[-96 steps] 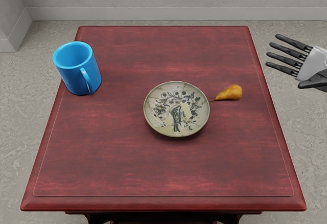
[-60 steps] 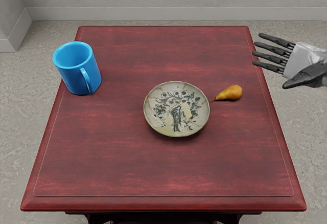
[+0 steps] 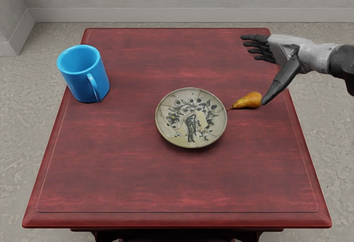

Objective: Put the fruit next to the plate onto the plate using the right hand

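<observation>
Head view: a dark red bench (image 3: 166,181) carries a painted plate (image 3: 191,116) near its middle. A yellow-orange pear (image 3: 248,100) lies on the bench just right of the plate's rim, not on the plate. Farther back on the left stands a blue mug (image 3: 83,72). The right hand (image 3: 285,51) hovers behind the pear, fingers (image 3: 255,38) spread wide and holding nothing, thumb (image 3: 279,82) tip just beside the pear.

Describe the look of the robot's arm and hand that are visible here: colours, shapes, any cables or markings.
Only the right arm shows. The right hand has a light grey, boxy shell over the palm and slim, black, jointed fingers. The wrist is light grey too, and the forearm behind it is dark grey. No cables or markings can be seen.
</observation>
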